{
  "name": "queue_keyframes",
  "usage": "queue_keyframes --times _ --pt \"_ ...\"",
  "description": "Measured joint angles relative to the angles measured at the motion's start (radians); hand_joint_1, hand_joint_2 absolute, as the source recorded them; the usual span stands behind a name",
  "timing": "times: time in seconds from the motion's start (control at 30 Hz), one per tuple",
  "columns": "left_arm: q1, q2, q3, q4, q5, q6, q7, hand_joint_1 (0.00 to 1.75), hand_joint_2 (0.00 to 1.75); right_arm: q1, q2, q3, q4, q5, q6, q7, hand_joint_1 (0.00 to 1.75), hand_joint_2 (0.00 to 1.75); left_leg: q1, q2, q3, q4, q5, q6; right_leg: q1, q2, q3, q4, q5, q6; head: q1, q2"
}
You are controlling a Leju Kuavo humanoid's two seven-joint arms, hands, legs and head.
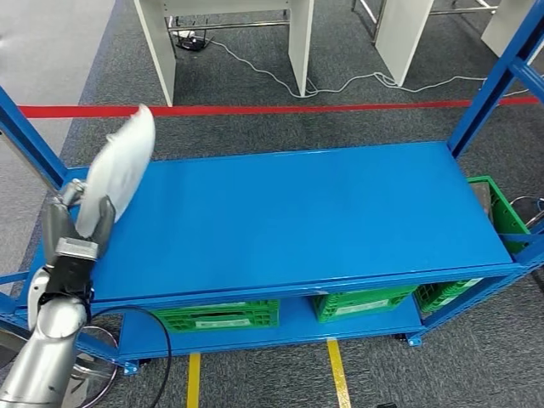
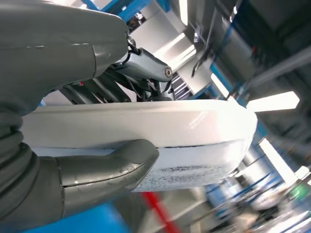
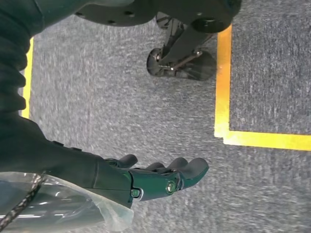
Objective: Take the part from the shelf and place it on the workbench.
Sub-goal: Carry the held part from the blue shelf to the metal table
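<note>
A long white curved part (image 1: 119, 168) is held up in the air at the left end of the blue workbench (image 1: 308, 212), tilted with its far end raised. My left hand (image 1: 70, 234) grips its lower end. In the left wrist view the thick grey thumb (image 2: 110, 167) lies along one face of the white part (image 2: 176, 131) and the darker fingers (image 2: 146, 65) press the other side. My right hand (image 3: 154, 177) hangs over grey carpet with its fingers apart and nothing in it.
Green crates (image 1: 221, 315) stand on the lower level under the blue top, and another green crate (image 1: 507, 212) stands at the right end. Blue frame posts (image 1: 494, 81) rise at the corners. A red floor line (image 1: 289, 109) and white table legs (image 1: 298, 42) lie beyond.
</note>
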Motion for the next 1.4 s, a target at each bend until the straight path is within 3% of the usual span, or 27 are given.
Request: queue_keyframes --times 0.1,0.17,0.27,0.3,0.33,0.37,0.43,0.5,0.6,0.63,0.7,0.77,0.8,0.83,0.87,0.93,1.0,1.03,1.1,1.13,1.17,1.23,1.3,1.33,1.37,1.4 --pt "-0.028 -0.038 0.001 -0.041 0.044 0.019 -0.003 1.75 1.75 0.000 0.001 0.008 0.000 0.005 -0.004 0.001 0.00 1.75 0.000 -0.001 -0.004 0.002 -0.001 -0.014 0.000 0.001 0.006 -0.013 0.000 -0.014 0.000 0.000" --pt "-0.044 -0.058 -0.003 -0.072 0.059 0.055 -0.004 1.75 1.75 0.000 0.003 0.010 0.000 0.005 -0.009 0.002 0.00 1.75 0.002 0.000 -0.017 0.041 -0.035 -0.024 -0.004 0.001 0.007 -0.017 0.007 -0.027 -0.003 0.000" --pt "-0.056 -0.083 -0.018 -0.119 0.070 0.131 -0.006 1.75 1.75 0.000 0.006 0.010 0.000 0.004 -0.016 0.003 0.00 1.75 0.004 0.001 -0.085 0.225 -0.138 -0.034 -0.004 0.000 0.007 -0.018 0.011 -0.033 -0.007 0.000" --pt "-0.053 -0.089 -0.024 -0.133 0.072 0.155 -0.009 1.75 1.75 0.001 0.008 0.010 0.000 0.004 -0.017 0.003 0.00 1.75 0.004 0.001 -0.100 0.270 -0.153 -0.035 -0.004 0.000 0.006 -0.018 0.011 -0.033 -0.007 0.000" --pt "-0.050 -0.095 -0.029 -0.146 0.075 0.175 -0.012 1.75 1.75 0.001 0.010 0.010 0.000 0.004 -0.019 0.003 0.00 1.75 0.004 0.001 -0.100 0.281 -0.149 -0.035 -0.003 0.000 0.006 -0.017 0.011 -0.033 -0.007 0.000" --pt "-0.048 -0.099 -0.034 -0.158 0.079 0.192 -0.017 1.75 1.75 0.001 0.011 0.010 0.000 0.004 -0.020 0.003 0.00 1.75 0.004 0.001 -0.081 0.249 -0.124 -0.033 -0.003 0.000 0.006 -0.016 0.012 -0.032 -0.007 0.000" --pt "-0.046 -0.104 -0.039 -0.182 0.084 0.226 -0.027 1.75 1.75 0.001 0.016 0.011 0.000 0.005 -0.023 0.003 0.00 1.75 0.003 0.001 -0.010 0.116 -0.059 -0.026 -0.002 0.000 0.005 -0.015 0.014 -0.029 -0.007 0.000" --pt "-0.046 -0.105 -0.040 -0.202 0.086 0.255 -0.036 1.75 1.75 0.000 0.019 0.012 0.000 0.006 -0.027 0.003 0.00 1.75 0.000 0.001 0.035 0.018 -0.028 -0.018 0.000 0.000 0.000 -0.013 0.018 -0.021 -0.006 0.000" --pt "-0.036 -0.103 -0.035 -0.223 0.095 0.276 -0.042 1.75 1.75 0.001 0.020 0.015 0.000 0.006 -0.030 0.003 0.00 1.75 -0.002 0.000 0.032 -0.003 -0.018 -0.004 -0.001 -0.001 -0.011 -0.012 0.028 -0.002 -0.005 0.000" --pt "-0.032 -0.102 -0.033 -0.229 0.098 0.279 -0.043 1.75 1.75 0.002 0.021 0.015 0.000 0.006 -0.031 0.003 0.00 1.75 -0.001 0.001 0.028 -0.006 -0.011 0.003 -0.002 -0.001 -0.018 -0.006 0.020 0.004 -0.005 0.000" --pt "-0.030 -0.101 -0.031 -0.237 0.101 0.283 -0.045 1.75 1.75 0.002 0.021 0.016 0.000 0.006 -0.032 0.003 0.00 1.75 0.002 0.004 0.017 -0.013 0.005 0.018 -0.003 -0.001 -0.045 0.055 -0.039 0.013 -0.002 0.000" --pt "-0.028 -0.100 -0.029 -0.241 0.101 0.286 -0.047 1.75 1.75 0.002 0.021 0.016 0.000 0.006 -0.032 0.003 0.00 1.75 0.001 0.005 -0.002 -0.012 0.018 0.024 -0.004 -0.001 -0.087 0.181 -0.124 0.020 0.001 0.000" --pt "-0.026 -0.100 -0.028 -0.241 0.101 0.287 -0.048 1.75 1.75 0.002 0.021 0.016 0.000 0.006 -0.032 0.003 0.00 1.75 0.000 0.005 -0.013 -0.011 0.025 0.024 -0.004 -0.001 -0.099 0.236 -0.148 0.022 0.001 0.000" --pt "-0.024 -0.099 -0.027 -0.241 0.101 0.288 -0.048 1.75 1.75 0.002 0.021 0.017 0.000 0.006 -0.032 0.003 0.00 1.75 0.000 0.006 -0.023 -0.010 0.033 0.024 -0.004 -0.001 -0.098 0.261 -0.151 0.023 0.001 0.000" --pt "-0.022 -0.099 -0.026 -0.242 0.101 0.288 -0.048 1.75 1.75 0.001 0.021 0.017 0.000 0.006 -0.032 0.003 0.00 1.75 -0.001 0.005 -0.033 -0.010 0.041 0.022 -0.004 -0.001 -0.078 0.250 -0.136 0.022 0.001 0.000" --pt "-0.019 -0.099 -0.025 -0.245 0.101 0.288 -0.049 1.75 1.75 -0.001 0.021 0.017 0.000 0.006 -0.032 0.003 0.00 1.75 -0.001 0.005 -0.049 -0.007 0.055 0.017 -0.003 -0.001 0.009 0.135 -0.085 0.016 0.001 0.000" --pt "-0.017 -0.099 -0.023 -0.250 0.101 0.288 -0.049 1.75 1.75 -0.005 0.021 0.018 0.000 0.007 -0.032 0.003 0.00 1.75 -0.004 0.005 -0.059 -0.006 0.068 0.008 -0.001 0.000 0.098 0.004 -0.070 0.009 0.000 0.000" --pt "-0.017 -0.099 -0.022 -0.252 0.101 0.289 -0.049 1.75 1.75 -0.006 0.021 0.018 0.000 0.007 -0.032 0.003 0.00 1.75 -0.004 0.006 -0.062 -0.006 0.076 0.002 0.001 0.001 0.117 -0.031 -0.073 0.006 0.000 0.000" --pt "-0.015 -0.098 -0.021 -0.253 0.101 0.290 -0.049 1.75 1.75 -0.005 0.022 0.019 0.000 0.007 -0.033 0.003 0.00 1.75 -0.003 0.006 -0.065 -0.009 0.091 -0.010 0.003 0.001 0.112 -0.048 -0.069 -0.004 0.000 0.000" --pt "-0.014 -0.098 -0.020 -0.253 0.101 0.290 -0.050 1.75 1.75 -0.004 0.022 0.019 0.000 0.006 -0.033 0.004 0.00 1.75 -0.002 0.005 -0.069 -0.006 0.085 -0.016 0.003 -0.001 0.104 -0.049 -0.061 -0.013 0.000 0.000" --pt "-0.013 -0.097 -0.019 -0.254 0.101 0.291 -0.050 1.75 1.75 -0.003 0.023 0.019 0.000 0.006 -0.033 0.004 0.00 1.75 -0.001 0.004 -0.077 0.008 0.062 -0.022 0.001 -0.003 0.098 -0.051 -0.050 -0.023 -0.001 0.000" --pt "-0.011 -0.094 -0.017 -0.254 0.100 0.291 -0.051 1.75 1.75 -0.004 0.023 0.019 0.000 0.006 -0.033 0.004 0.00 1.75 0.002 0.003 -0.102 0.096 -0.033 -0.031 -0.001 -0.007 0.078 -0.052 -0.025 -0.036 -0.005 0.000" --pt "-0.008 -0.093 -0.016 -0.254 0.101 0.291 -0.051 1.75 1.75 -0.003 0.023 0.019 0.000 0.005 -0.033 0.004 0.00 1.75 0.004 0.003 -0.123 0.224 -0.113 -0.037 0.000 -0.008 0.049 -0.049 -0.003 -0.039 -0.007 0.000" --pt "-0.006 -0.093 -0.016 -0.254 0.101 0.291 -0.051 1.75 1.75 -0.002 0.023 0.019 0.000 0.005 -0.033 0.004 0.00 1.75 0.004 0.003 -0.121 0.263 -0.120 -0.039 0.001 -0.008 0.034 -0.047 0.007 -0.038 -0.006 0.000" --pt "-0.005 -0.093 -0.016 -0.254 0.101 0.291 -0.051 1.75 1.75 -0.002 0.023 0.019 0.000 0.005 -0.033 0.004 0.00 1.75 0.004 0.003 -0.104 0.269 -0.107 -0.039 0.001 -0.008 0.018 -0.043 0.015 -0.037 -0.007 0.000" --pt "-0.005 -0.093 -0.016 -0.254 0.101 0.291 -0.051 1.75 1.75 -0.001 0.023 0.019 0.000 0.005 -0.033 0.004 0.00 1.75 0.004 0.003 -0.070 0.238 -0.081 -0.038 0.001 -0.008 0.004 -0.038 0.023 -0.034 -0.007 0.000"
